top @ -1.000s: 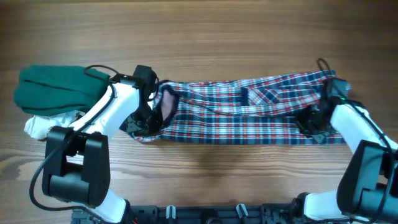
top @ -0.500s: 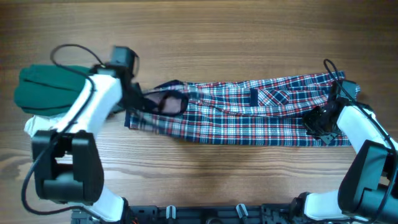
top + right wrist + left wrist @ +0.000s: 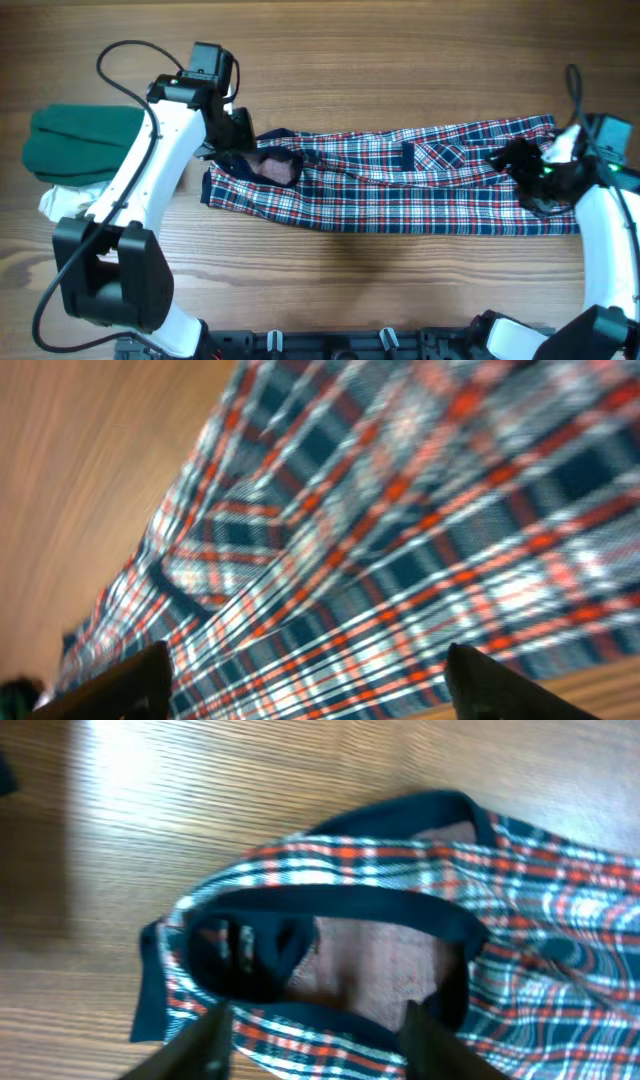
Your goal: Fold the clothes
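Note:
A red, white and blue plaid shirt lies on the wooden table as a long strip folded lengthwise. Its dark-edged collar is at the left end, pinkish inside. My left gripper hovers just behind the collar. In the left wrist view the collar lies flat beneath my left gripper, which is open with nothing held. My right gripper is over the shirt's right end. The right wrist view shows my right gripper wide open above the plaid cloth.
A folded green garment sits at the far left on top of a white cloth. The arm bases and mounts stand along the front edge. Bare wood lies behind the shirt.
Both grippers have let go of the shirt and opened. The left arm has lifted back off the collar. The right has moved to the right, and the strip now lies stretched out longer.

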Available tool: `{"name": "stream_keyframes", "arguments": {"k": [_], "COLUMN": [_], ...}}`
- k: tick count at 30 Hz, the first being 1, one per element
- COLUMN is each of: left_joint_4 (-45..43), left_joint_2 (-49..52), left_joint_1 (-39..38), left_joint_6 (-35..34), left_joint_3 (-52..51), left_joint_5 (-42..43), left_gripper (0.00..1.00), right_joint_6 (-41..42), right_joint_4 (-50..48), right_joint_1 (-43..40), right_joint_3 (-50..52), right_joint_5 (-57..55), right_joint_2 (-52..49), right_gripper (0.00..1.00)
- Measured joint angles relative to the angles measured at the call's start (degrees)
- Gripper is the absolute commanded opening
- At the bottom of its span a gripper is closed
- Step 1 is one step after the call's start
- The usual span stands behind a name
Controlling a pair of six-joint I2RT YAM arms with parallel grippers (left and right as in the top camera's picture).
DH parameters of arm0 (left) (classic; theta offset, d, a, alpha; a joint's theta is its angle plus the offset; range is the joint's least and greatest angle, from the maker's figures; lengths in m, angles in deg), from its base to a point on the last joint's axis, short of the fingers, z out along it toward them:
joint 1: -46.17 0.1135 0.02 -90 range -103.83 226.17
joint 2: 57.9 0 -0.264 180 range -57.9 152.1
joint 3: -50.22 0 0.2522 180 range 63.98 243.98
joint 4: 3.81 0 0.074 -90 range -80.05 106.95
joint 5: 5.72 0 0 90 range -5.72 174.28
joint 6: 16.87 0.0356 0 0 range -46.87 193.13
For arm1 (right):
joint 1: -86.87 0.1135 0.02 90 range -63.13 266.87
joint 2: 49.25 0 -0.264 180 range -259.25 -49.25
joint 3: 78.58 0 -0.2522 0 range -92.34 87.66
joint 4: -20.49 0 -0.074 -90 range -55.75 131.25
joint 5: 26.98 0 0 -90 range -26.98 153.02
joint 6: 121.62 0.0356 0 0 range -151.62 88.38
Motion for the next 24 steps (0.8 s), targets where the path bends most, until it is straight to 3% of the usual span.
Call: {"name": "stream_keyframes", "arguments": {"k": [8, 13, 24], "left_joint_4": [0.3, -0.1, -0.1], "left_joint_2": [0.0, 0.0, 0.0], "left_joint_1": [-7.0, -7.3, -7.3], "left_joint_6": [1.3, 1.3, 1.4], "left_joint_3": [0.0, 0.0, 0.0], "left_joint_5": [1.6, 1.6, 1.6], "left_gripper": [0.54, 0.53, 0.54], "right_joint_6": [-3.5, -5.1, -10.6], "right_joint_4": [-3.8, -7.6, -22.7], "right_joint_1": [-23.9, -25.7, -25.6], "right_joint_3": [0.0, -0.3, -0.9], "right_joint_5": [-0.6, -0.5, 5.9], "right_joint_2": [-10.1, -20.9, -23.3], "right_gripper": [0.99, 1.0, 1.0]}}
